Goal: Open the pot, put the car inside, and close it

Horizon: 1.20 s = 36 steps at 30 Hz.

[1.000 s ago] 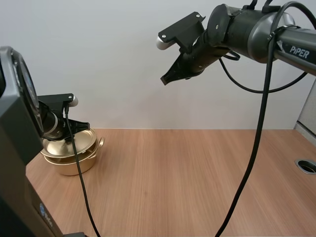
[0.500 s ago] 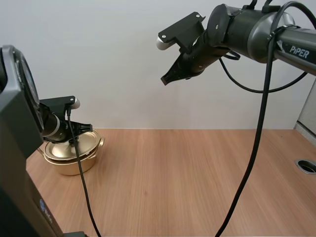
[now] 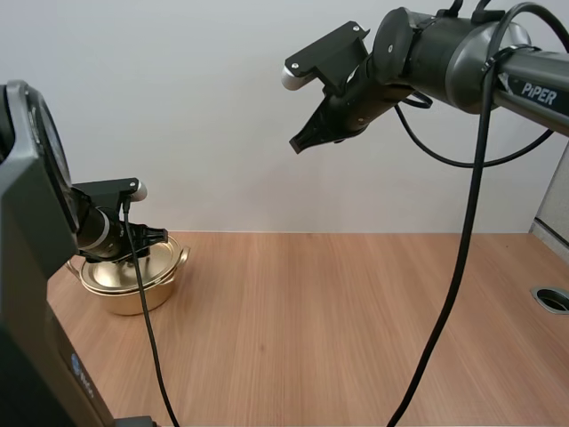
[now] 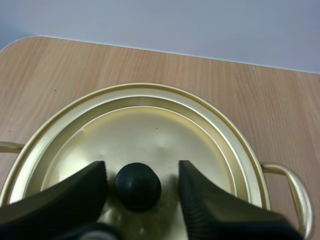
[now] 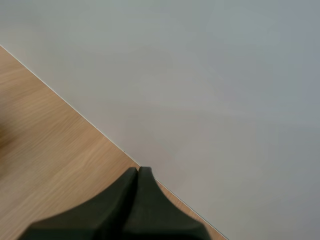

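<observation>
A gold pot [image 3: 133,292] stands at the table's far left, with its gold lid [image 3: 153,261] sitting flat on it. My left gripper [image 3: 147,238] is down over the lid. In the left wrist view the lid [image 4: 150,125] has a black knob [image 4: 138,186] at its middle. My left gripper [image 4: 141,170] is open, with one finger on each side of the knob and a narrow gap at each side. One pot handle [image 4: 296,192] sticks out beside the rim. My right gripper [image 3: 299,143] hangs high above the table's middle, shut on nothing, its fingers [image 5: 125,200] lying together as one wedge.
The wooden table [image 3: 356,311] stretches to the right of the pot. A round metal-rimmed hole [image 3: 551,298] sits near the table's right edge. The table's back edge meets a plain wall just behind the pot.
The lid was held tilted above the pot a second ago. It has come down flat onto the rim with my left gripper. The right arm has not moved.
</observation>
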Each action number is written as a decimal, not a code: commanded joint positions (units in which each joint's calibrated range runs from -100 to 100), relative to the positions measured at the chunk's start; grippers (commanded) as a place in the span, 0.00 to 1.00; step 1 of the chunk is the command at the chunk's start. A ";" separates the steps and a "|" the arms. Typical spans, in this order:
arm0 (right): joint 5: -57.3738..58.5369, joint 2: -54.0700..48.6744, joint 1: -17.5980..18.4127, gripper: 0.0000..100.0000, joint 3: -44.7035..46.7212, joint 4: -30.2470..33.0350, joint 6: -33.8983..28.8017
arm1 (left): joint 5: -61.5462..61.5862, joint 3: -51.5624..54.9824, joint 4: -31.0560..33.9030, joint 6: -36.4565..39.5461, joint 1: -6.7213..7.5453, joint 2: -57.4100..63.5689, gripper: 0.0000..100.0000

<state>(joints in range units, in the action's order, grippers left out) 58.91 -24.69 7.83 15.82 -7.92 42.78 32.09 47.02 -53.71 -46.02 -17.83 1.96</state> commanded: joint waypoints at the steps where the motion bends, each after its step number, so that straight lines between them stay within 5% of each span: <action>1: -0.03 0.02 -0.03 0.00 0.01 0.05 0.02 | 0.54 0.01 1.25 0.00 0.02 1.60 1.00; 6: -1.30 0.02 -0.03 0.00 0.01 2.40 -0.11 | -0.90 0.01 1.25 1.69 0.02 6.68 1.00; 9: -2.26 0.02 -1.10 0.00 0.29 6.60 -3.54 | -0.96 0.01 -5.61 1.35 0.02 19.50 1.00; 17: -12.50 -1.59 -7.72 0.00 6.10 -5.11 1.18 | 18.27 0.01 -13.64 -5.06 0.10 35.72 1.00; 21: -19.54 -5.70 -11.05 0.00 13.09 -17.03 12.82 | 24.63 0.01 -15.72 -5.06 0.10 43.80 1.00; 24: -21.86 -17.99 -12.71 0.00 29.24 -48.95 38.83 | 36.67 0.25 -16.54 -4.53 0.10 61.46 1.00; 26: -18.64 -24.24 -12.71 0.00 34.82 -62.55 42.67 | 48.67 0.25 -15.42 -1.73 0.10 65.65 1.00; 30: -11.88 -29.04 -12.71 0.00 37.88 -64.62 42.58 | 67.91 0.25 -14.67 4.67 0.10 70.14 1.00; 36: -20.61 -33.34 -12.71 0.00 38.03 -60.80 42.58 | 58.76 0.25 -18.14 11.08 0.00 77.13 1.00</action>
<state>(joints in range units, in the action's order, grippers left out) 46.28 -50.69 -4.90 50.18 -34.37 66.54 87.25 47.16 -71.08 -39.43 -17.73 63.68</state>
